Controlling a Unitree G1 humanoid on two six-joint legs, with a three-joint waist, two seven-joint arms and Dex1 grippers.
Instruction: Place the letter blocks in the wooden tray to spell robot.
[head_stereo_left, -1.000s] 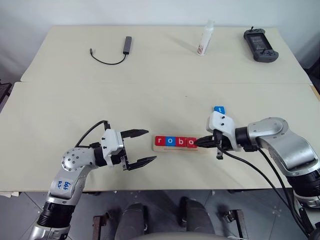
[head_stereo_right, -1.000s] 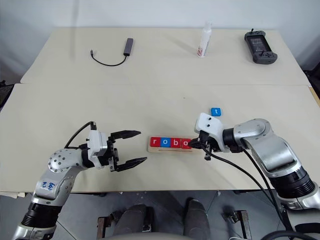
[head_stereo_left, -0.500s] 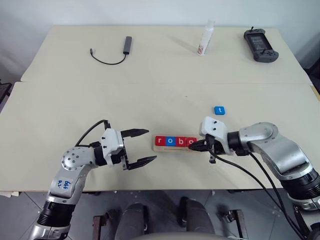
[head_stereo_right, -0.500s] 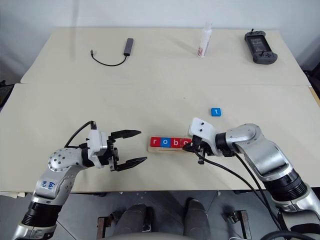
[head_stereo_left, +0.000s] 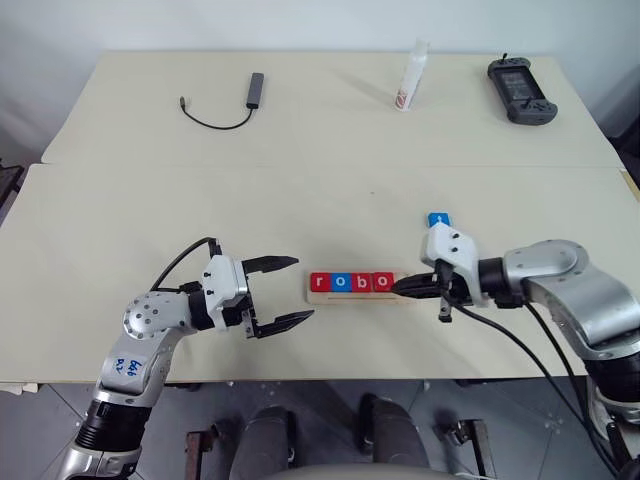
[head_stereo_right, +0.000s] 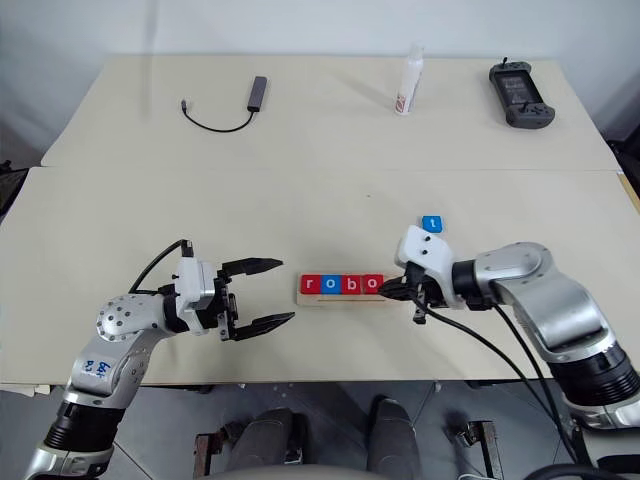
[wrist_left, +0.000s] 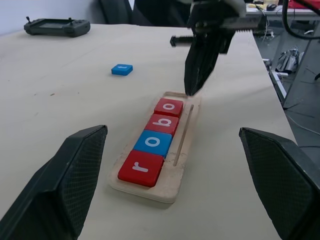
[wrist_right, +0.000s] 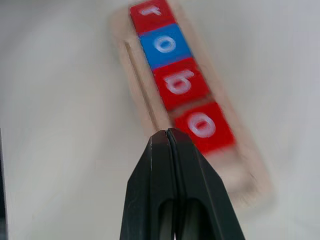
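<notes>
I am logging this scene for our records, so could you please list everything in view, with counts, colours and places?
wooden tray: one, pale wood, near table edge, centre.
letter blocks in tray: four, red r, blue o, red b, red o, side by side; slot at the tray's right end empty.
t block: one, blue, loose on table, beyond the right gripper.
cable with adapter: one, black and grey, far left.
bottle: one, white, upright, far centre-right.
handheld controller: one, dark, far right corner.
tables: two, cream, pushed together.
left gripper: open, left of tray, holding nothing.
right gripper: shut, tip at tray's right end.
</notes>
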